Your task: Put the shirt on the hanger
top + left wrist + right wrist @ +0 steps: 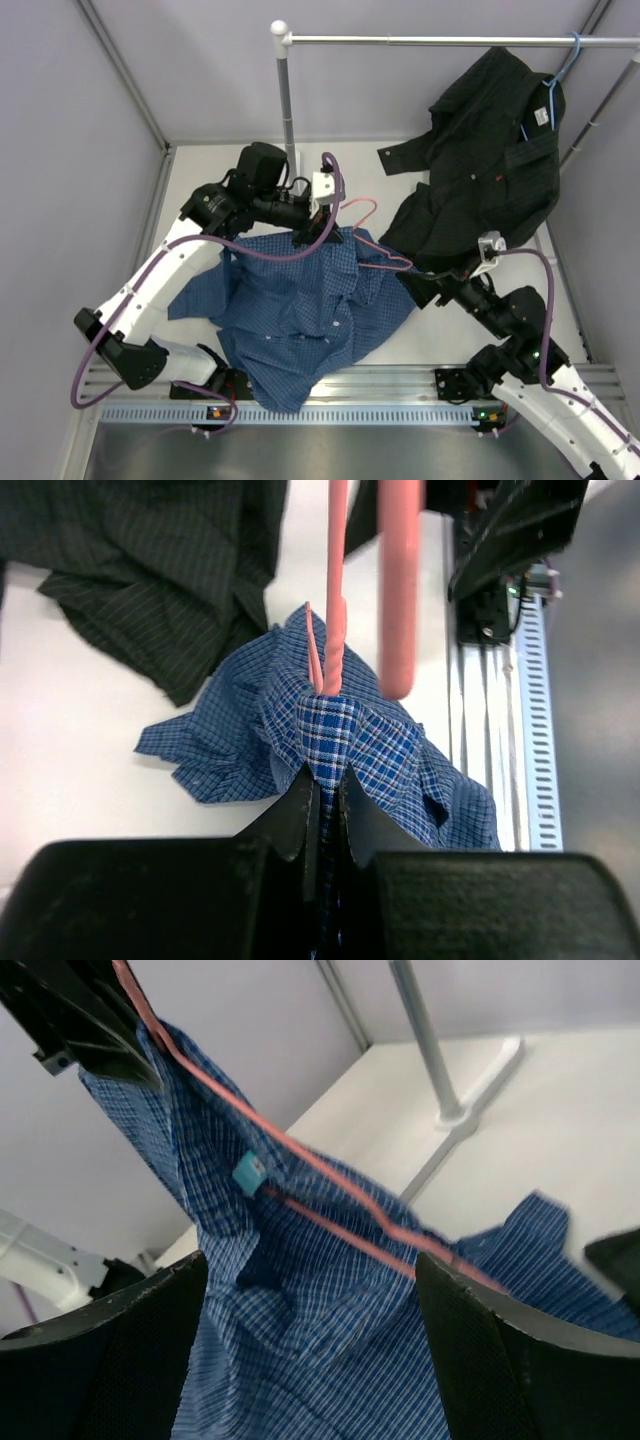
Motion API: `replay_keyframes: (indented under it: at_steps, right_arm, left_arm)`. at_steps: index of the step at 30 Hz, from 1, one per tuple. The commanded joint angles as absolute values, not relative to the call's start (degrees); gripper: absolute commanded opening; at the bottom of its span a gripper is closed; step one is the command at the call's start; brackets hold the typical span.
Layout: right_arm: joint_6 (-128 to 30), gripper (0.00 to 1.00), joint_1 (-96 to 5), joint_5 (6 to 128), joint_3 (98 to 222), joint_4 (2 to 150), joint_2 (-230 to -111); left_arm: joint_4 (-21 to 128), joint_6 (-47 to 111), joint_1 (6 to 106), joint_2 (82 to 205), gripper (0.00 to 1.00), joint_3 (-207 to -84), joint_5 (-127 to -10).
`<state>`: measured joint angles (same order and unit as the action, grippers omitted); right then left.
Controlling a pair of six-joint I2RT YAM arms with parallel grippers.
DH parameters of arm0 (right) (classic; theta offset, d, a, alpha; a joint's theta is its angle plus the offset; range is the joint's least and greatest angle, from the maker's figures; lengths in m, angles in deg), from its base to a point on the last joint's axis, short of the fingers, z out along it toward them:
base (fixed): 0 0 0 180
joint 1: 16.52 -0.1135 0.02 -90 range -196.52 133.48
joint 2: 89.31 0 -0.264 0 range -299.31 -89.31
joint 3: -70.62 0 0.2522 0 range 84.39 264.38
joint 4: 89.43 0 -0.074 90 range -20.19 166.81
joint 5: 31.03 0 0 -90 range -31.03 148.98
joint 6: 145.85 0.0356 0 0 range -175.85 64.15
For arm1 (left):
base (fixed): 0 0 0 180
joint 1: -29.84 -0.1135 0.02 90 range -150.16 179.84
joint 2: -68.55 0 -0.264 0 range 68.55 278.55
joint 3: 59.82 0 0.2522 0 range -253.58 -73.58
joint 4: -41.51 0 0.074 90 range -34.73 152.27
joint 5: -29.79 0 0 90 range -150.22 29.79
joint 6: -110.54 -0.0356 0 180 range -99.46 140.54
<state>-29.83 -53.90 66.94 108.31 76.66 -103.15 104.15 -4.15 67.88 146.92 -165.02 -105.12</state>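
The blue checked shirt [300, 310] lies rumpled on the white table, its upper edge lifted. My left gripper [308, 237] is shut on a fold of the shirt [330, 725], pinched between the jaws of that gripper [325, 777]. The pink-red wire hanger [390, 263] sits in the raised part of the shirt, its wires [336, 590] rising out of the cloth. Just to the right, my right gripper [420, 285] stands open. In its wrist view the gripper [310, 1260] has its jaws wide apart, facing the shirt [320, 1360] and the hanger wire [330, 1175] running through it.
A larger black shirt [490, 160] hangs on a light blue hanger [560, 70] from the metal rail [440, 41] at the back right, draping onto the table. The rail's post [286, 100] stands behind my left gripper. Grey walls close in both sides.
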Motion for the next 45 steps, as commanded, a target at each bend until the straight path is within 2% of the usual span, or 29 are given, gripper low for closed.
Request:
replay_keyframes:
  at_steps: [1, 4, 5, 7, 9, 16, 21, 25, 36, 40, 43, 44, 45]
  right_arm:
    - [-14.22, 0.79, -54.40, 67.49, 105.14, 73.09, -101.10]
    - [-6.56, 0.68, -54.40, 70.05, 99.34, 81.35, -100.64]
    - [-6.81, 0.60, -54.40, 68.40, 99.33, 82.33, -104.04]
    - [-6.90, 0.57, -54.40, 67.24, 99.33, 82.86, -105.29]
    - [-5.85, 0.54, -54.40, 69.07, 97.66, 89.78, -109.25]
    - [-6.37, 0.51, -54.57, 70.05, 95.81, 103.34, -123.65]
    - [-6.28, 0.45, -54.92, 69.87, 93.70, 109.32, -127.80]
    - [-5.75, 0.29, -55.01, 71.19, 93.00, 114.59, -129.82]
    - [-2.68, 0.33, -55.19, 74.01, 91.15, 120.14, -132.28]
    - [-2.59, 0.32, -55.37, 73.65, 89.66, 121.10, -132.81]
    - [-3.11, 0.18, -55.45, 73.04, 89.66, 120.40, -132.99]
    - [-3.38, 0.03, -55.54, 72.34, 89.75, 120.23, -132.90]
    - [-3.47, 0.00, -55.45, 71.64, 90.18, 118.74, -132.64]
  left_arm:
    - [96.42, 1.19, 67.98, 144.58, 0.00, -164.99, -99.88]
    - [93.07, 4.54, 67.98, 143.79, 0.00, -163.94, -97.40]
    - [91.59, 5.06, 67.98, 142.48, 0.00, -162.71, -98.52]
    - [90.44, 5.24, 67.98, 142.21, 0.00, -162.26, -98.54]
    - [89.55, 5.51, 67.98, 141.51, 0.00, -161.21, -98.45]
    - [87.97, 6.04, 67.98, 140.45, 0.00, -159.62, -99.06]
    - [87.97, 5.86, 67.98, 139.83, 0.00, -159.18, -98.62]
    - [87.35, 5.95, 67.98, 139.48, 0.00, -158.57, -98.45]
    - [85.60, 6.21, 67.98, 139.13, 0.00, -157.78, -97.83]
    - [84.98, 6.65, 67.98, 138.69, 0.00, -157.34, -97.57]
    - [84.28, 7.35, 67.98, 138.52, 0.00, -157.07, -97.48]
    - [84.01, 7.44, 67.98, 138.43, 0.00, -156.90, -97.48]
    - [83.66, 7.53, 67.98, 138.43, 0.00, -156.46, -97.39]
